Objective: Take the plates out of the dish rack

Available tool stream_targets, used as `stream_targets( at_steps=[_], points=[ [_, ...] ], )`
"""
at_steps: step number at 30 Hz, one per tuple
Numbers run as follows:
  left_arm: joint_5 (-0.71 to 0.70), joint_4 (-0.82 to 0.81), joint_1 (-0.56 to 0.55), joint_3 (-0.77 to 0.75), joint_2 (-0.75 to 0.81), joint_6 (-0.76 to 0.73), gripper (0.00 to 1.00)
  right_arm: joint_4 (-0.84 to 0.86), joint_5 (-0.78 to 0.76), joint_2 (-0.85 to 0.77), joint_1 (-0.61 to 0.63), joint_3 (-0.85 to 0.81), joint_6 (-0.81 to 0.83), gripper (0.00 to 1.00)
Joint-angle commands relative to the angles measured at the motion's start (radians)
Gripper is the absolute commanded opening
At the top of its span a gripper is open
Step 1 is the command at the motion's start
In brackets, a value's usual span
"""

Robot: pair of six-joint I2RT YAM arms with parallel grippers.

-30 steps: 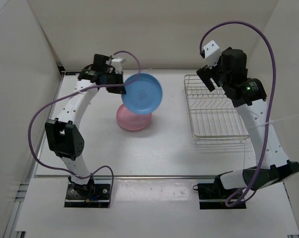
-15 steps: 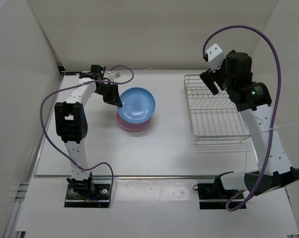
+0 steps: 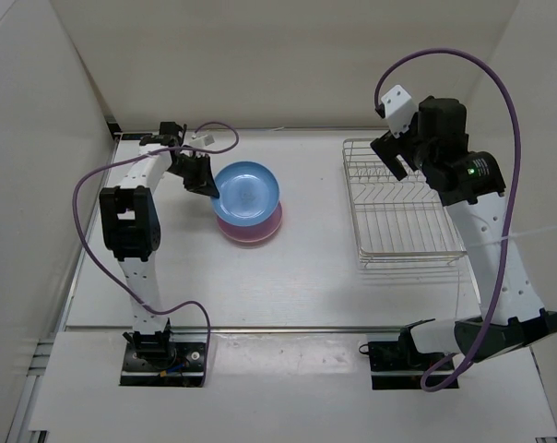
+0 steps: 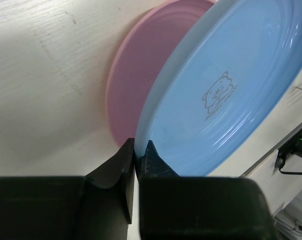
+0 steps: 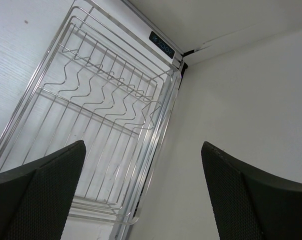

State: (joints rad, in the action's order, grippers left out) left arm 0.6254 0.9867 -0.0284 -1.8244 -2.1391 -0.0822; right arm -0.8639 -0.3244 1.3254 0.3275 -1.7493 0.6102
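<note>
Dish rack [image 3: 403, 221] sits on the bench [image 3: 315, 277] at right. The right arm stands tall, elbow bent, with the right gripper [image 5: 141, 200] spread wide above the rack's far end. The left arm reaches low, far-left. Its left gripper [image 4: 136, 150] pinches the rim of the blue plate [image 3: 246, 192], which tilts over the pink plate [image 3: 251, 231] lying flat on the bench.

The blue plate [image 4: 231, 75] is smooth, glossy plastic; the blurred pink plate [image 4: 133, 80] perhaps matt; the dish rack [image 5: 98, 107] shiny metal wire.

The left pincer [image 4: 136, 148] tight on the light blue plate [image 4: 231, 85], pink plate [image 4: 133, 75] just behind.
</note>
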Motion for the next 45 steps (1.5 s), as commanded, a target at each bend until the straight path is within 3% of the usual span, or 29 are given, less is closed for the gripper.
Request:
stream_targets(
  at_steps=[1,31,45],
  points=[
    [-0.003,0.001,-0.004,-0.036,0.001,-0.016,0.11,0.017,0.015,0.014,-0.004,-0.044,0.008,0.99],
    [-0.064,-0.026,-0.062,0.03,-0.058,-0.016,0.11,0.026,0.035,0.005,-0.004,-0.053,-0.01,1.0],
    [-0.073,-0.026,-0.034,0.03,-0.048,-0.016,0.22,0.026,0.053,0.005,-0.004,-0.053,-0.029,1.0]
  ],
)
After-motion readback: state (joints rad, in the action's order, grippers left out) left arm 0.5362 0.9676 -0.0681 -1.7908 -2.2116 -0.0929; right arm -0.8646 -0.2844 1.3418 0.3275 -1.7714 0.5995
